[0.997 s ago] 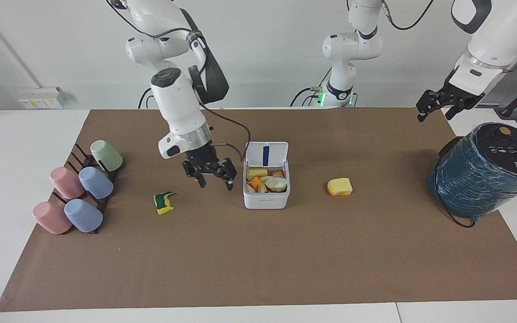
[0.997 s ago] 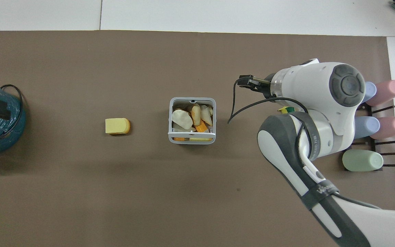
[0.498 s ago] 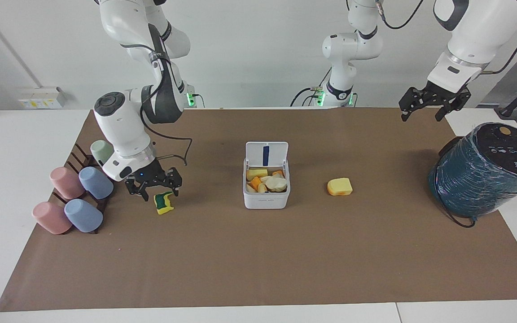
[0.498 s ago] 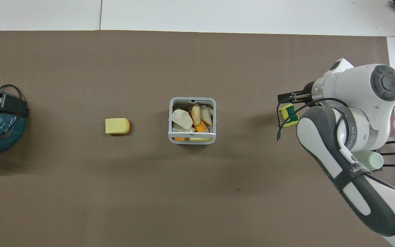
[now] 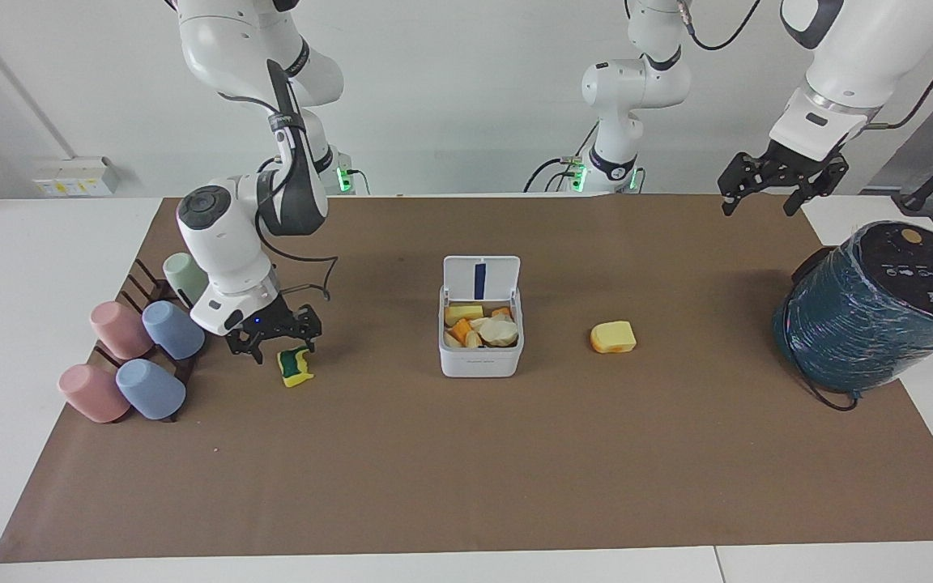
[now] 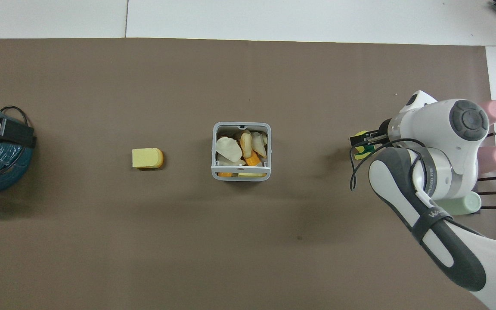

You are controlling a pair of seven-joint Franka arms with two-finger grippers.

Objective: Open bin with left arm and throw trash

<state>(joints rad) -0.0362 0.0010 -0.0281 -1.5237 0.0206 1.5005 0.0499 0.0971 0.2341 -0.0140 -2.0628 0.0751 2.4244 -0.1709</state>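
The white bin [image 5: 480,362] stands mid-table with its lid [image 5: 481,279] up, blue strip showing; the overhead view shows its grey rim [image 6: 241,176]. Several scraps fill it, a cream-white lump [image 5: 500,330] among them. A yellow-and-green sponge [image 5: 296,367] lies toward the right arm's end; only its edge shows in the overhead view [image 6: 363,150]. My right gripper [image 5: 282,353] is open and low just over the sponge's edge nearer the robots. A yellow-orange foam chunk [image 5: 613,337] lies toward the left arm's end. My left gripper [image 5: 758,206] hangs open and empty, high in the air.
Pastel cups [image 5: 142,348] lie on a dark rack close beside the right gripper, at the right arm's end of the table. A big dark-teal wrapped cylinder [image 5: 879,308] with a cable stands at the left arm's end. Brown paper [image 5: 466,470] covers the table.
My right gripper swung from beside the bin over to the sponge and sank lower over it. My left gripper shifted a little toward the middle and rose slightly.
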